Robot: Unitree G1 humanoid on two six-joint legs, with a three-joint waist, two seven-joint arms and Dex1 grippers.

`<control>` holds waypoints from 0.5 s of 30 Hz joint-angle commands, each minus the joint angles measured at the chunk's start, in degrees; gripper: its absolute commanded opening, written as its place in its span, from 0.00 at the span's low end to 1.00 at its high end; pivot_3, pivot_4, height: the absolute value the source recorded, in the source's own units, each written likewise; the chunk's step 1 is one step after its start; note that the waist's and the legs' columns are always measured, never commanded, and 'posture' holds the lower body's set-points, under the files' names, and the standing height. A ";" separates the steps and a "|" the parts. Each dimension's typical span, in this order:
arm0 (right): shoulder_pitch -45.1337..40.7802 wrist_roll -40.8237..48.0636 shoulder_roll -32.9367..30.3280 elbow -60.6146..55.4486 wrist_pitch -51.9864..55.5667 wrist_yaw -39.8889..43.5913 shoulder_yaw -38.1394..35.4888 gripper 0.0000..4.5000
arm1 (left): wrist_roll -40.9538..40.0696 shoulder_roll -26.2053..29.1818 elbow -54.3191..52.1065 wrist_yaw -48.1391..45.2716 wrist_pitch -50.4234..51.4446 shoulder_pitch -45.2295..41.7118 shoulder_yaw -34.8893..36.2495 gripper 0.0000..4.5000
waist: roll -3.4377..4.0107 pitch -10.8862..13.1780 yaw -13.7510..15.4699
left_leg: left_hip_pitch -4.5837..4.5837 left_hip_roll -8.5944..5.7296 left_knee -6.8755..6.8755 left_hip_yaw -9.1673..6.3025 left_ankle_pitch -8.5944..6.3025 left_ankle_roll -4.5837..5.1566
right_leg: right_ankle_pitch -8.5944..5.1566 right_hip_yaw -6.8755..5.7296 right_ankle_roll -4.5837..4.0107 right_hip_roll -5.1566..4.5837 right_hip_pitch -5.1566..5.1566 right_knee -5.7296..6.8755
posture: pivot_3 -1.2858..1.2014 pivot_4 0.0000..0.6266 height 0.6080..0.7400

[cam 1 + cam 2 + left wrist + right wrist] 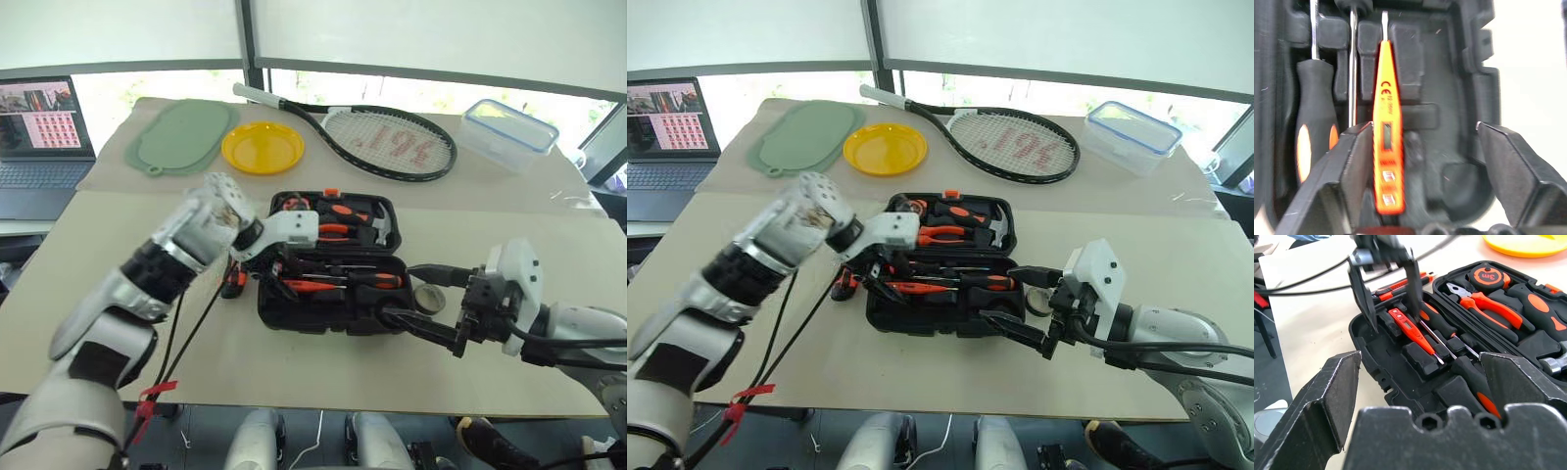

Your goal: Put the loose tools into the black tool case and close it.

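Now, the black tool case [328, 294] lies open near the front edge of the table [127, 235], lid half away from the robot, tray half toward it. The left gripper [1386, 284] hangs over the left end of the tray half, pointing down, jaws spread with the orange tester between them. Directly under it the orange tester screwdriver [1387, 127] sits in its recess, its long axis running along the length of the case; in the left wrist view it lies just beside one finger, and contact cannot be told. Two black-and-orange screwdrivers [1437, 328] lie parallel beside it in the tray.

Judgement: the tester looks seated. Items not yet in: the utility knife [233, 283] lies on the table just off the left end of the case, right under the left arm, so the left gripper is nearer; its long axis cannot be read. The grey tape roll [428, 298] sits by the right end of the case, just beside the right gripper [431, 304], whose jaws stand wide and empty, pointing toward the case.
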 commanded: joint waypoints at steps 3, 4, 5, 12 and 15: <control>-1.23 0.24 -0.98 0.29 -0.84 0.77 -1.20 1.00 | -5.46 0.19 -3.55 4.16 -4.40 5.31 9.75 0.72 | 0.01 -0.01 0.40 | 0.04 -0.03 0.02 -0.01 0.00 0.00 | 0.00 -0.02 0.02 -0.06 0.08 0.00 | 0.52 0.24 0.99; -1.49 0.29 -1.30 0.44 -0.73 0.97 -1.30 1.00 | -5.64 -0.20 -3.41 5.72 -10.54 9.20 11.52 0.66 | 0.02 -0.01 0.41 | 0.04 -0.04 0.03 -0.01 0.00 0.01 | 0.00 -0.02 0.03 -0.07 0.09 -0.01 | 0.52 0.24 0.99; -1.68 0.35 -1.57 0.57 -0.63 1.16 -1.41 1.00 | -6.25 -1.07 -3.16 6.93 -15.47 12.67 13.25 0.61 | 0.09 -0.05 0.28 | 0.05 -0.04 0.03 0.00 0.00 0.01 | 0.01 -0.01 0.04 -0.08 0.09 -0.02 | 0.52 0.24 0.99; -2.12 1.50 -2.40 0.66 0.03 1.46 -1.90 1.00 | -8.59 -9.95 3.08 17.61 -23.04 19.61 20.43 0.02 | 0.05 -0.03 0.66 | -0.08 -0.03 0.26 -0.03 -0.02 0.08 | 0.05 -0.10 0.07 -0.08 0.09 0.01 | 0.52 0.24 0.99; -2.07 1.79 -2.35 0.42 0.15 1.19 -1.67 1.00 | -8.39 -11.16 4.74 18.84 -25.68 21.50 20.57 0.01 | 0.09 -0.05 0.34 | -0.04 -0.04 0.26 -0.01 -0.04 0.12 | 0.06 -0.04 0.09 -0.09 0.11 0.01 | 0.52 0.24 0.99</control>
